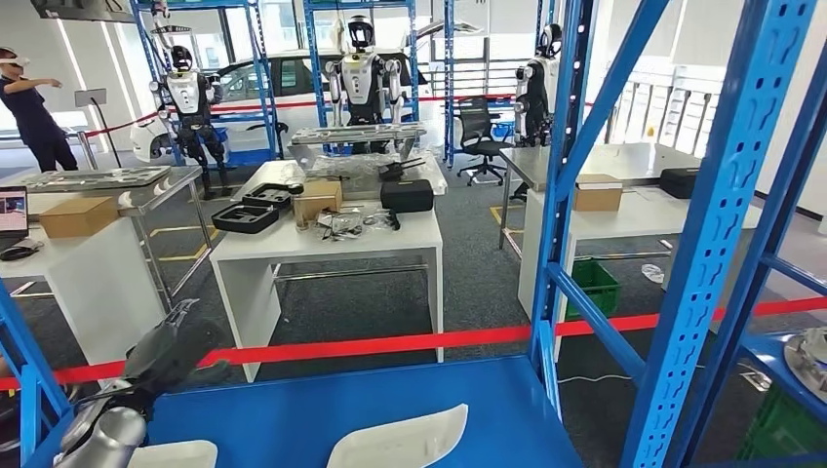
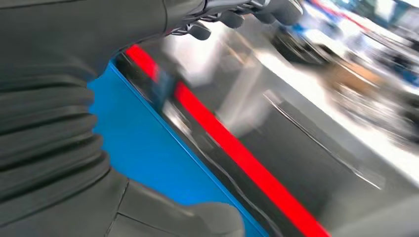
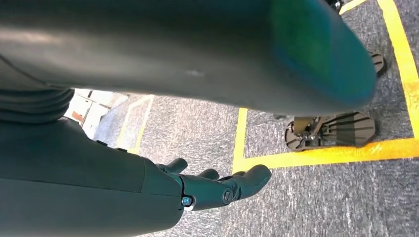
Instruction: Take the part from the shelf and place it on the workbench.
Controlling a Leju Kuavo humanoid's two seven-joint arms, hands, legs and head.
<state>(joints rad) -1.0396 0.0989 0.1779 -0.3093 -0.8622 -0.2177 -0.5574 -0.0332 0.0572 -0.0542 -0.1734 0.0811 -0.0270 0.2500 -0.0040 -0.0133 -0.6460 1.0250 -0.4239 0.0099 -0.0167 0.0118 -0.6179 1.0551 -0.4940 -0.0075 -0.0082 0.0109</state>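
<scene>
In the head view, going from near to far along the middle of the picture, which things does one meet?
White part on the blue shelf → red barrier tape → white table with black case → metal workbench → white humanoid robot.

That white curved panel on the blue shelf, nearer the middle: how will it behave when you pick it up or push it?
The white curved panel looks like a thin moulded shell, so probably stiff and light. Its bowed shape may rock or slide on the smooth blue shelf if pushed. The glossy-looking surface could be slippery for the left hand.
</scene>
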